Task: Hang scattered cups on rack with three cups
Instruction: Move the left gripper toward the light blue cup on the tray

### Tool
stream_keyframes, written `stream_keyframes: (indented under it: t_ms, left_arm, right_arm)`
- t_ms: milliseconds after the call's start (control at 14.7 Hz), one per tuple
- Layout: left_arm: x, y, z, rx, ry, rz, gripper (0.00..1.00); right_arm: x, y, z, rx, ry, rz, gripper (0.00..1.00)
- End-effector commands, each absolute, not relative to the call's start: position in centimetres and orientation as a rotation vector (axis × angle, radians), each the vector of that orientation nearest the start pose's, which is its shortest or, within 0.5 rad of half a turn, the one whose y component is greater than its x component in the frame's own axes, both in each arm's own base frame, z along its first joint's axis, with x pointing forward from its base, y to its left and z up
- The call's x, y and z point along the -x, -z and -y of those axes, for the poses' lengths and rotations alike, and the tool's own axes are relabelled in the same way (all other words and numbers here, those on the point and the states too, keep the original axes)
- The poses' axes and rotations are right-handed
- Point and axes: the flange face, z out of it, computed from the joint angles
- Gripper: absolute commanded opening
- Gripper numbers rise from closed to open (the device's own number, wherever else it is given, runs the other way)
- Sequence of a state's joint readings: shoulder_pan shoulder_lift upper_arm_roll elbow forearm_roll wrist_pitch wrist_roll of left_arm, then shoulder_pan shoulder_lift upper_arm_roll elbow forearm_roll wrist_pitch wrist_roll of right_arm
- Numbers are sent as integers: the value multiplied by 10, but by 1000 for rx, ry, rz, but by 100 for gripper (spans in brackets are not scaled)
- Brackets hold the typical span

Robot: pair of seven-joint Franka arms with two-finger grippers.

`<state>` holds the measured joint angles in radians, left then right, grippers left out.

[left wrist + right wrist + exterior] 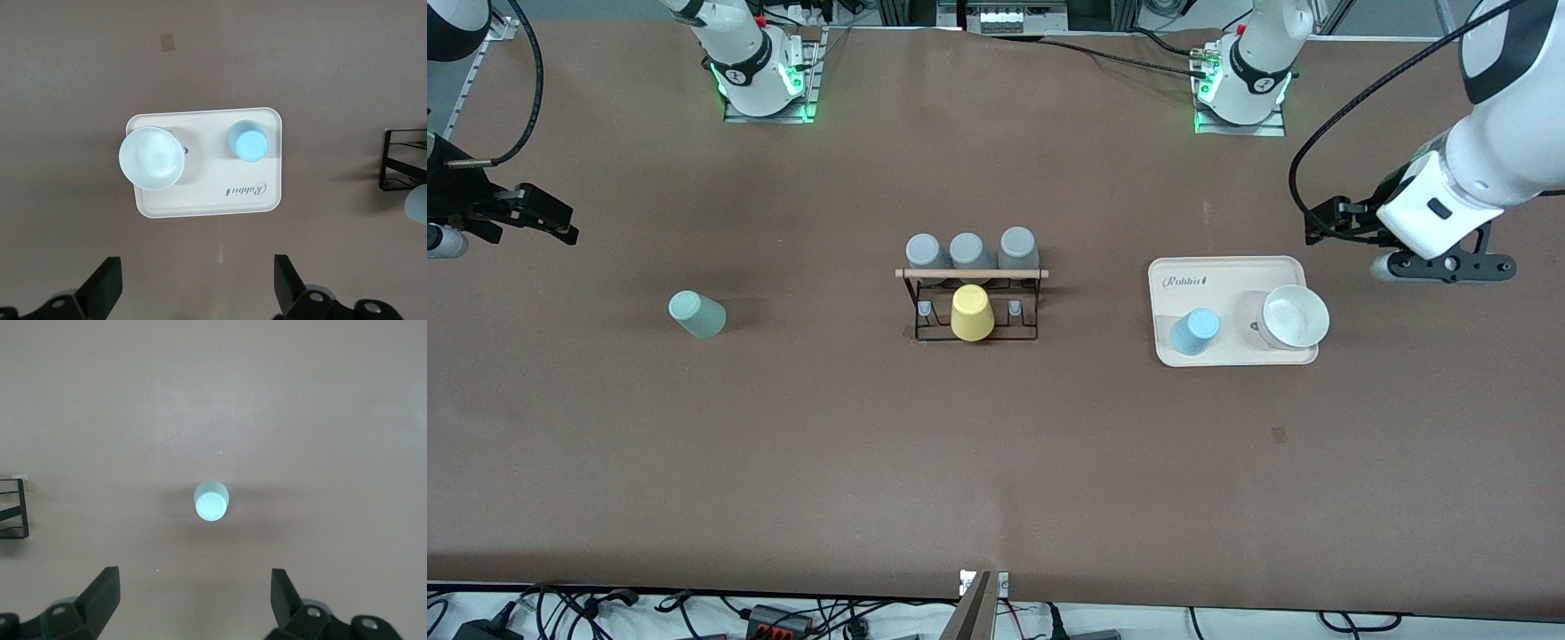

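**Two cups wait, both grippers up high**

The rack (pixel 971 298) stands in the middle of the brown table (pixel 996 462). It is a small black wire frame with a light wooden stick across its top. Three grey cups (pixel 970 250) sit upside down on it, in a row on the side nearer the robots. A yellow cup (pixel 971 313) sits upside down on the side nearer the front camera.

The green cup (pixel 697 314) stands alone, upside down, on the table toward the right arm's end. The blue cup (pixel 1194 332) stands upside down on a cream tray (pixel 1227 268) toward the left arm's end. A white bowl (pixel 1294 316) is on the tray too, just beside the blue cup.

The right gripper (pixel 193 603) hangs in the air over bare table near the green cup. Its fingers are spread wide and hold nothing.

The left gripper (pixel 199 288) hangs in the air by the tray's edge. Its fingers are spread wide too, with nothing between them.
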<state>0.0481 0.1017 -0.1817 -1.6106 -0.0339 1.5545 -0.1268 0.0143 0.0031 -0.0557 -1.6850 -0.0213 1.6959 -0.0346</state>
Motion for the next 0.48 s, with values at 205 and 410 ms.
stream_keyframes:
  t_ms: [205,410]
  left_arm:
    - [-611,-464,82,3225,-506,-19,100]
    - [-630,-386,86,3246,-619,6,100]
  right_arm:
    - [-562,-584,15,3165,4,18,100]
    - [-560,-583,17,3163,-18,1,100]
